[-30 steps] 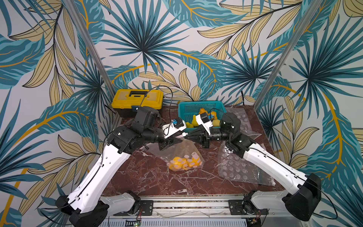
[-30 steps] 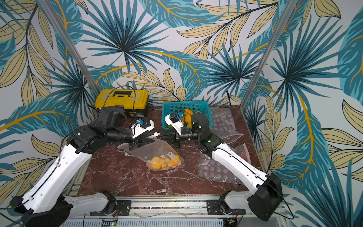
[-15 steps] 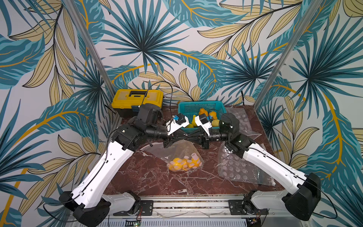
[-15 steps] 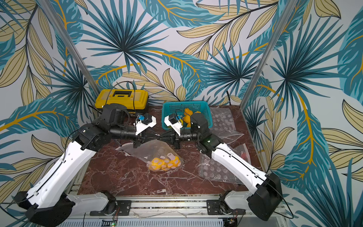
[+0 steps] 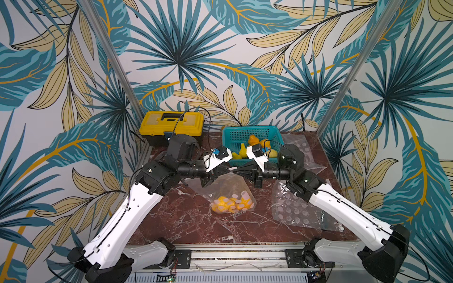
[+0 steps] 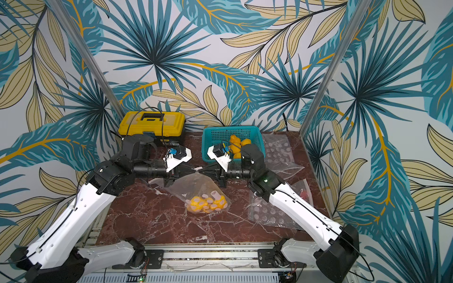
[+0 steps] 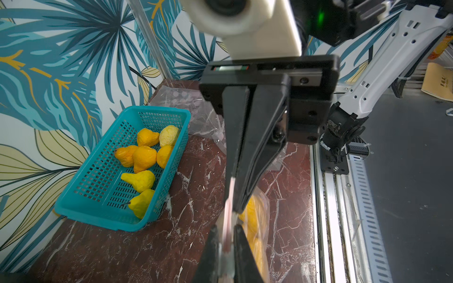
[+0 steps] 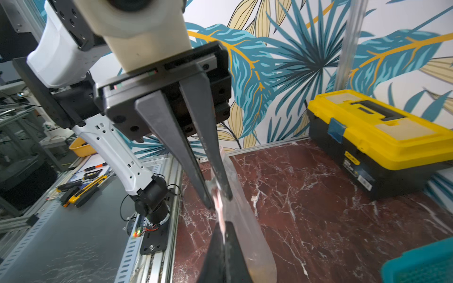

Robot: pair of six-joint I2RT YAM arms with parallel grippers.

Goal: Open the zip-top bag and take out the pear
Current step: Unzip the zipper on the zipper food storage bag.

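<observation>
The clear zip-top bag [image 5: 226, 190] [image 6: 196, 187] with white dots hangs over the table's middle, its lower end resting on the marble. A yellow pear [image 5: 230, 205] [image 6: 207, 203] lies in its bottom. My left gripper [image 5: 228, 170] [image 6: 195, 171] and right gripper [image 5: 235, 171] [image 6: 202, 172] meet tip to tip at the bag's top edge. In the left wrist view my left gripper [image 7: 226, 241] is shut on the pinkish zip strip, with the pear [image 7: 256, 220] just beyond. The right wrist view shows my right gripper [image 8: 224, 234] shut on the same strip.
A teal basket [image 5: 247, 131] [image 7: 103, 196] with several yellow pears stands at the back, behind the grippers. A yellow toolbox [image 5: 171, 122] [image 8: 372, 137] sits at the back left. Empty dotted bags [image 5: 296, 210] lie flat on the right side of the marble table [image 5: 191, 220].
My left gripper has stayed at the bag's top edge, next to the right gripper's tips, and closed on the strip. The right gripper has kept its hold.
</observation>
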